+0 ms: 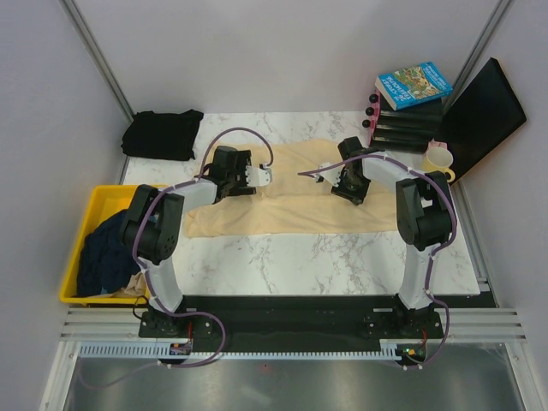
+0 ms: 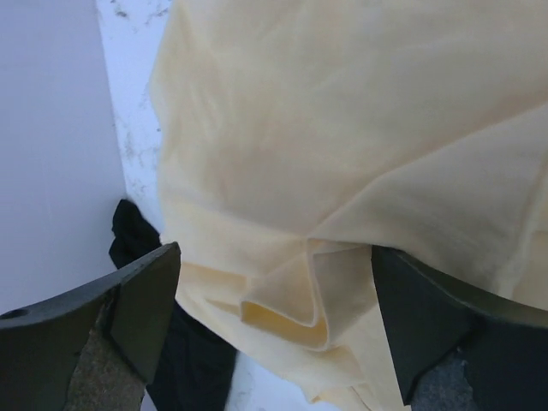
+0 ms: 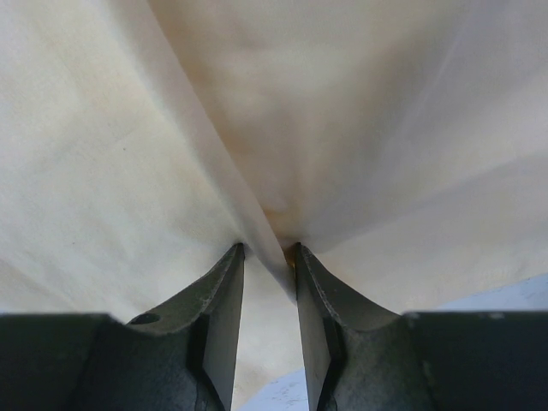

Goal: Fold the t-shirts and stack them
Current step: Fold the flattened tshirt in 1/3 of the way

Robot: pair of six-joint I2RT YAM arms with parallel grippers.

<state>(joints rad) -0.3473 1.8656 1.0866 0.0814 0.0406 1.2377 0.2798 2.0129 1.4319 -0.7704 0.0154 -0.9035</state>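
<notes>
The cream-yellow t-shirt (image 1: 291, 201) lies spread across the marble table (image 1: 342, 265). My left gripper (image 1: 257, 175) hovers at its left part with jaws wide open. In the left wrist view a folded corner of the cream shirt (image 2: 291, 317) sits loose between the open left gripper's (image 2: 276, 317) fingers, touched by neither. My right gripper (image 1: 347, 181) is over the shirt's right part. Its narrow jaws (image 3: 267, 250) pinch a raised ridge of the cream cloth (image 3: 257, 205). The black t-shirt (image 1: 163, 134) lies folded at the back left corner and shows beside the left finger (image 2: 184, 360).
A yellow bin (image 1: 77, 257) off the table's left edge holds a dark navy t-shirt (image 1: 107, 248). At the back right stand a book (image 1: 413, 84) on black boxes (image 1: 407, 128), a yellow mug (image 1: 437, 161) and a leaning black panel (image 1: 484, 116). Grey walls close both sides.
</notes>
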